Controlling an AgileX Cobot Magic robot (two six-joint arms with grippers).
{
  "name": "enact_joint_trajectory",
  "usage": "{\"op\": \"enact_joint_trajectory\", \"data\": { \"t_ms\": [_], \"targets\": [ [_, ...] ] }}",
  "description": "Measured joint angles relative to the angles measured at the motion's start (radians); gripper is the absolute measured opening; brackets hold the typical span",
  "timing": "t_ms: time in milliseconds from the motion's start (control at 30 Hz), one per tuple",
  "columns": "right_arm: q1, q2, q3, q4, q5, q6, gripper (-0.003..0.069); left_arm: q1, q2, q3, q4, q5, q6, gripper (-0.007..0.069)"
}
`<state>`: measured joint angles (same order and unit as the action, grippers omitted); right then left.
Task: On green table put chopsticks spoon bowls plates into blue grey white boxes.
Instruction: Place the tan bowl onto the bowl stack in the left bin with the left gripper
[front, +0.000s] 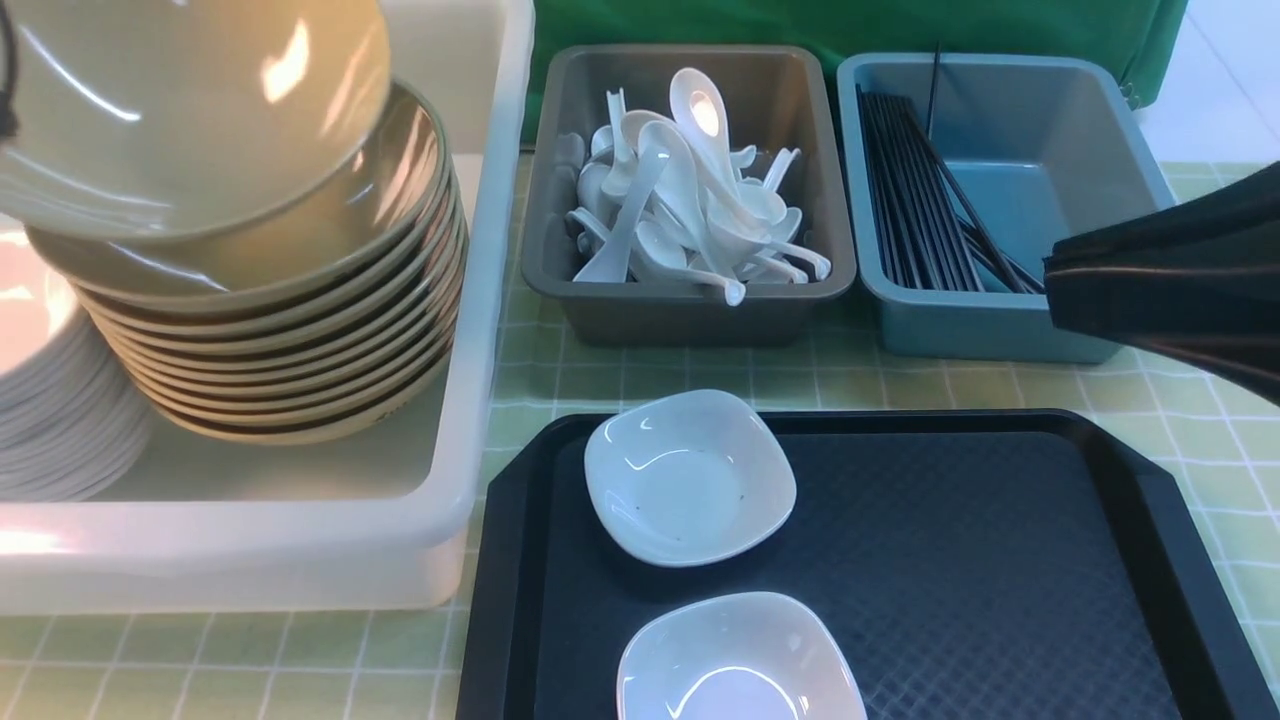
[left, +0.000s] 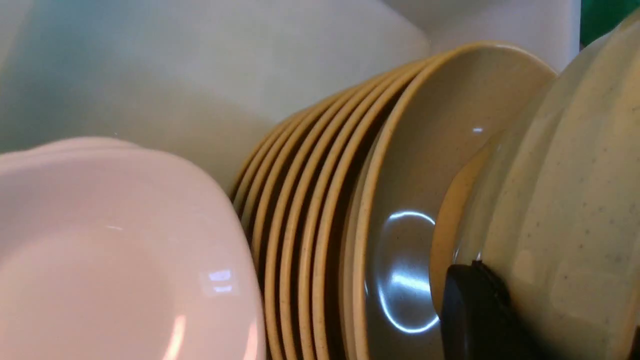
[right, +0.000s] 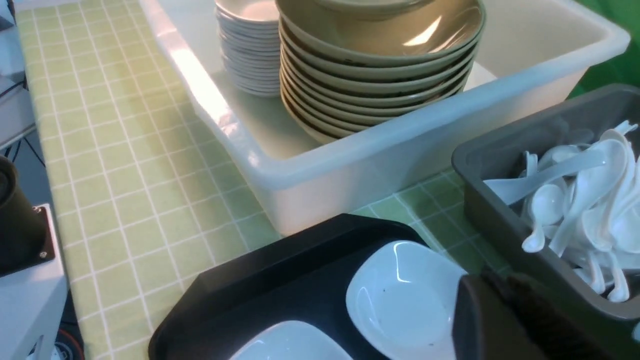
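Observation:
My left gripper (left: 492, 300) is shut on the rim of a tan bowl (front: 180, 110), held tilted over the stack of bowls (front: 300, 330) in the white box (front: 490, 300). One black finger (left: 470, 315) presses on the bowl's inner side; the other is hidden behind the wall. A pile of white plates (front: 50, 400) stands beside the stack. Two more plates (front: 690, 475) (front: 740, 660) lie on the black tray (front: 1000, 560). My right gripper (right: 492, 287) is shut and empty, held up by the blue box. Spoons (front: 680, 200) fill the grey box (front: 690, 310); chopsticks (front: 920, 200) lie in the blue box (front: 1000, 330).
The green table (front: 850, 375) shows between the boxes and the tray. My right arm's black sleeve (front: 1170, 270) reaches in over the blue box's near right corner. In the right wrist view a black cylinder (right: 20, 220) stands off the table's left edge.

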<state>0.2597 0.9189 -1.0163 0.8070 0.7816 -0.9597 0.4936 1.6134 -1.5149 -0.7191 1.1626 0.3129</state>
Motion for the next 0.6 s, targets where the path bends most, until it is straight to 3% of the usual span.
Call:
{"op": "enact_joint_trajectory", "data": {
  "t_ms": [133,267,500,600],
  "targets": [
    [0.0,0.0,0.0,0.0,0.016,0.0,0.0056,-0.043,0.016,0.006,0.054,-0.013,-0.067,0.0024],
    [0.0,0.0,0.0,0.0,0.021,0.007,0.0057,-0.092,0.018,0.006,0.177,-0.044,-0.174,0.01],
    [0.0,0.0,0.0,0.0,0.025,0.008,0.0061,-0.183,0.018,0.004,0.284,-0.065,-0.229,0.0349],
    [0.0,0.0,0.0,0.0,0.037,0.008,0.0063,-0.214,0.018,-0.03,0.34,-0.047,-0.231,0.051]
  ]
}}
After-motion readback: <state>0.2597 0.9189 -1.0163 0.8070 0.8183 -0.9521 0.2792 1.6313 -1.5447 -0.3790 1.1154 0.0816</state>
